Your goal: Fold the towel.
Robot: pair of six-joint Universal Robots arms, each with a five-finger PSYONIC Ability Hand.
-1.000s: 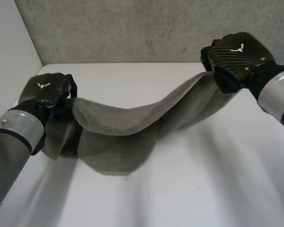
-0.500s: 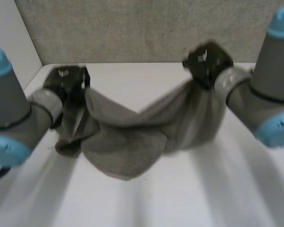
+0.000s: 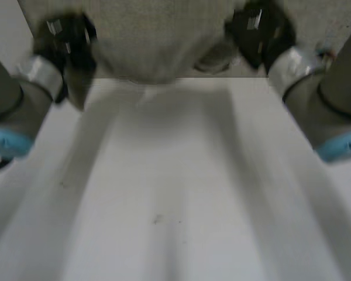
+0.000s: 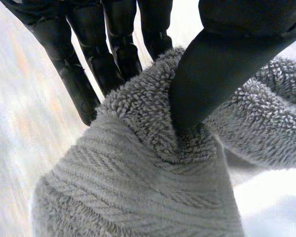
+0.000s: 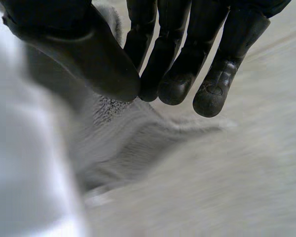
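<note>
The grey terry towel point(image 3: 158, 52) hangs stretched between my two hands, lifted high over the far end of the white table point(image 3: 175, 193). My left hand point(image 3: 67, 41) pinches one end of it. In the left wrist view the thumb point(image 4: 212, 84) presses the towel point(image 4: 138, 173) against the fingers point(image 4: 89, 64). My right hand point(image 3: 257, 29) holds the other end. In the right wrist view the thumb point(image 5: 89, 54) and fingers point(image 5: 177, 74) close on the towel's edge point(image 5: 113, 113), and the rest hangs away below the palm.
A grey textured wall point(image 3: 164, 17) stands close behind the raised towel. A white side wall point(image 3: 6, 29) rises at the table's left. Both forearms point(image 3: 316, 99) reach in along the table's sides.
Both hands have risen and moved toward the far wall, carrying the towel up off the table. The sagging middle has lifted off the table with them.
</note>
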